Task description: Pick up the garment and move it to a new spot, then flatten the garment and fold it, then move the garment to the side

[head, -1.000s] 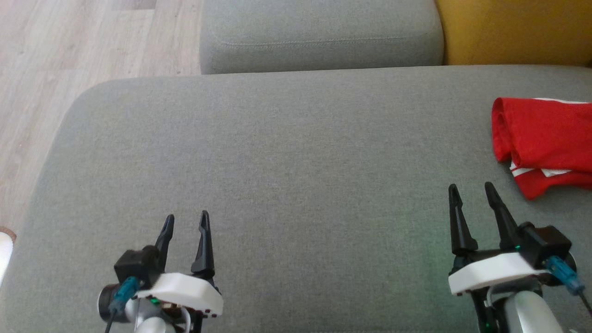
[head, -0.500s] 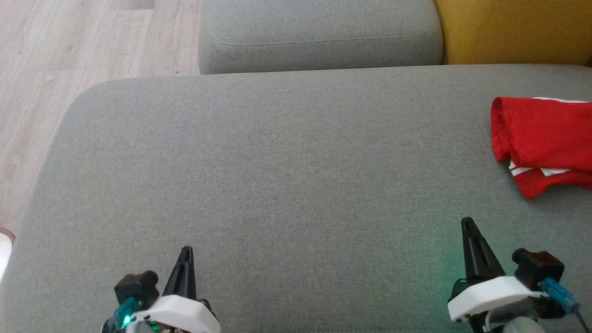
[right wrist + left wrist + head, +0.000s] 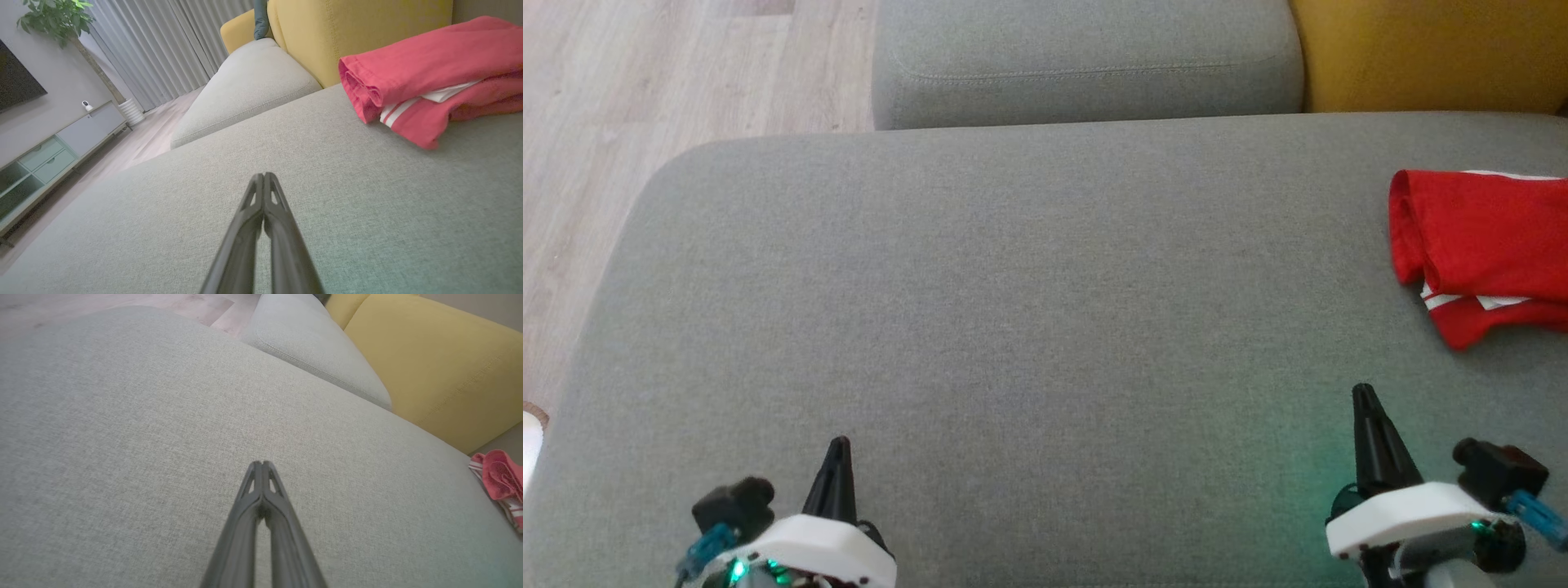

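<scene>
The garment is red with white stripes and lies folded at the right edge of the grey cushion. It also appears in the right wrist view as the garment, up and to the right, and small at the far right as the garment in the left wrist view. My left gripper is shut and empty near the cushion's front left. My right gripper is shut and empty at the front right, short of the garment. Both pairs of fingers press together, seen at the left gripper and the right gripper.
A second grey cushion lies behind, with a yellow sofa back to its right. Wooden floor lies off the left edge. A low cabinet, a plant and curtains stand beyond.
Both grippers have shut from open and pulled back toward the bottom of the head view. The garment has stayed put.
</scene>
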